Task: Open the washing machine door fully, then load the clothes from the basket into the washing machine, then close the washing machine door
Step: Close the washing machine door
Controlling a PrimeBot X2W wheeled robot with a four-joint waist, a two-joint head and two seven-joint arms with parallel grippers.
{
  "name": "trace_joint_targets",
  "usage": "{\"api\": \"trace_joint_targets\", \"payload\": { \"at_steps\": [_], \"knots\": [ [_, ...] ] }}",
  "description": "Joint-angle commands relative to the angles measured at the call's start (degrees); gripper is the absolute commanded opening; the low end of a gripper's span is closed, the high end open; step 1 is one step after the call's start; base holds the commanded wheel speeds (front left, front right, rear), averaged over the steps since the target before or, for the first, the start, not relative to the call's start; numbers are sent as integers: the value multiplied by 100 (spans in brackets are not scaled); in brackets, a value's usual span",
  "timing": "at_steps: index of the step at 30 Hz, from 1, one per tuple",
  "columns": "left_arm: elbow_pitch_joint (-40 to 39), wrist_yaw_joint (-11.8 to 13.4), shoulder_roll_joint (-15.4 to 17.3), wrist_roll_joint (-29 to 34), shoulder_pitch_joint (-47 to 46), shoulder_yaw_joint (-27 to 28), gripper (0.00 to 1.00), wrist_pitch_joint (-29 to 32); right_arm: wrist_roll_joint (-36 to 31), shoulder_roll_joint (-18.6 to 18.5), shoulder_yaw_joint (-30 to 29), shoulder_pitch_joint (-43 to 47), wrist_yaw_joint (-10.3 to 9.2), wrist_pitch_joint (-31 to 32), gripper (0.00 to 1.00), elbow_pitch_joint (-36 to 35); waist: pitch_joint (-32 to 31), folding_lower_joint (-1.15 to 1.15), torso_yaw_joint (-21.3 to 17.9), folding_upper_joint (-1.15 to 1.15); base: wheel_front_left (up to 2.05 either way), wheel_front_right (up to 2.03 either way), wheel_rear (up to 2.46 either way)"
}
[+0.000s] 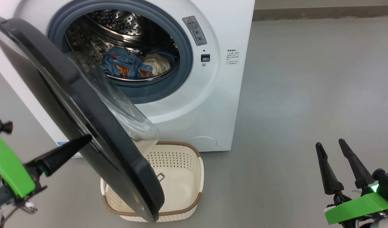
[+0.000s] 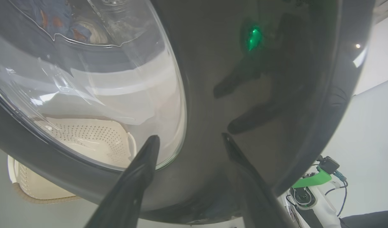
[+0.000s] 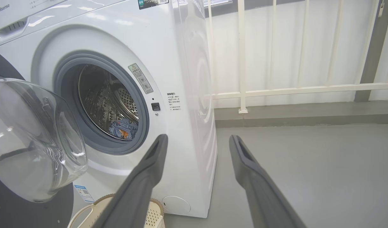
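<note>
The washing machine [image 1: 210, 104] stands with its drum showing and the blue bear-print clothes [image 1: 127, 65] lying inside. Its door [image 1: 95, 126] hangs partly open, black rim and clear glass bowl swung out over the basket [image 1: 181, 144], whose visible part holds nothing. My left gripper [image 1: 83, 141] is open at the door's outer face; in the left wrist view its fingertips [image 2: 154, 141] stand apart, close against the glossy rim [image 2: 260, 79]. My right gripper [image 1: 330, 144] is open over bare floor at the lower right, holding nothing. The right wrist view shows the clothes [image 3: 122, 129] in the drum.
Grey floor [image 1: 308, 79] stretches to the right of the machine. A white railing [image 3: 241, 63] on a low kerb runs behind it. The basket [image 3: 152, 215] sits against the machine's front, under the door.
</note>
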Motion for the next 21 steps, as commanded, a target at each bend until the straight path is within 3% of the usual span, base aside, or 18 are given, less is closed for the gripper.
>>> {"api": "trace_joint_targets", "payload": {
  "at_steps": [1,12,21],
  "knots": [
    [-56,-22,271,106,-60,311,100,-141,-8,-118,102,-11,32,-29,100,-160,-3,0,-12,0,0,0,0],
    [102,-22,231,550,868,286,100,-1476,1,-111,52,73,32,-29,100,-168,-30,0,-141,0,0,0,0],
    [352,-22,160,976,1416,180,100,-3108,7,-129,0,107,32,-29,100,-185,-23,0,-201,0,0,0,0]
  ]
}}
